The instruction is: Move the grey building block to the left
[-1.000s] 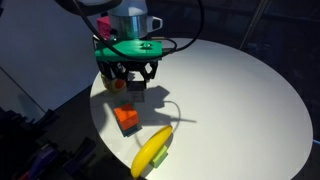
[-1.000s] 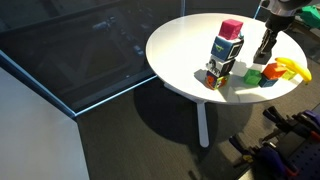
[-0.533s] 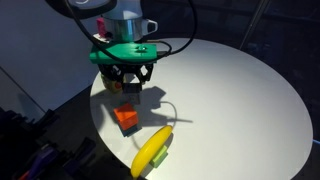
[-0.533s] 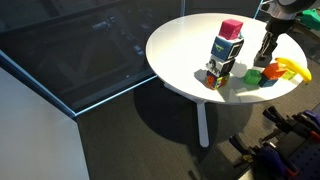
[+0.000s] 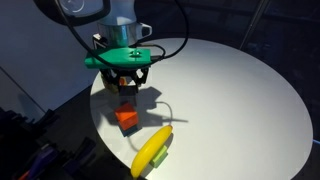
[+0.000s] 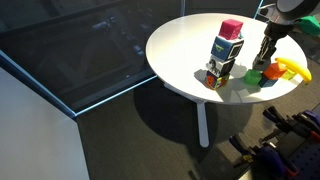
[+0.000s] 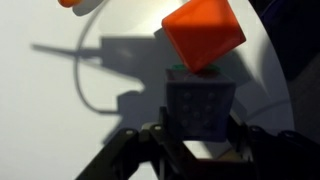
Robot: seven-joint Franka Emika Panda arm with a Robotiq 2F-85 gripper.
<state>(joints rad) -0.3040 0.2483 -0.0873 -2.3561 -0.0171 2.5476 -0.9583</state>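
— since held already, worth asking: clamped on what, exactly?
— gripper [image 7: 200, 128] closed on the grey building block [image 7: 200, 105], fingers [image 7: 240, 135] pressed against two opposite side faces, plain enough in the wrist view.
— and located where?
— between those fingers, just beside the orange cube [image 7: 203, 35], over the white surface [image 5: 230, 90], with the banana [image 5: 152, 150] near. lifted clear or resting down? hard to tell from the exterior views, possibly just off.
— heavy?
— probably light. small, rigid and matte, so unlikely to crush or slide under a firm squeeze.
— fragile?
— doubtful. looks like solid plastic or wood, with faint dots on the facing side.
— best place to take hold?
— flat opposite faces, around mid-height, squarely centred, as now. better to avoid corners: risk of the cube twisting out.
— anything to mind going left?
— keep clear of the orange cube, hold level, set down gently.
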